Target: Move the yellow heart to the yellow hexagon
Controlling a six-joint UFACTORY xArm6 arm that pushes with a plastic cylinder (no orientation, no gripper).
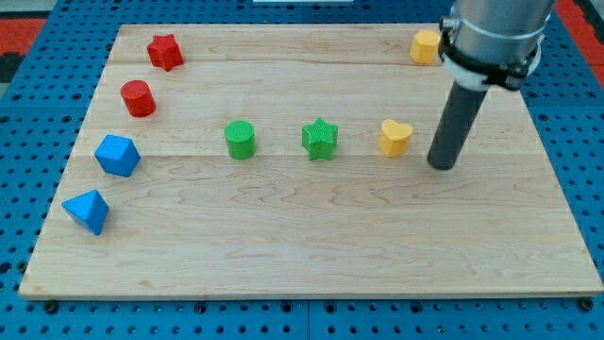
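My arm comes down from the view's top right as a grey cuff with a straight dark rod below it, tilted slightly toward the view's left. There is no claw on this rig, so nothing can be said of one being open or closed. My tip (440, 164) rests on the wooden counter (311, 246), just to the view's right of the yellow heart (395, 137) and slightly below it, with a narrow strip of bare wood between them.

Nearest the view's bottom, at the left edge, sits a blue pyramid-like block (87, 211), and above it a blue faceted block (117, 155). In the middle row, going rightward, stand a green cylinder (240, 139), a green star (320, 138) and then the yellow heart. Farther up on the left are a red cylinder (138, 97) and a red star (164, 51). The yellow hexagon (425, 45) lies at the view's top, right of centre, well apart from the heart and touching the edge of the grey cuff in the picture.

I can read no writing or labels anywhere.
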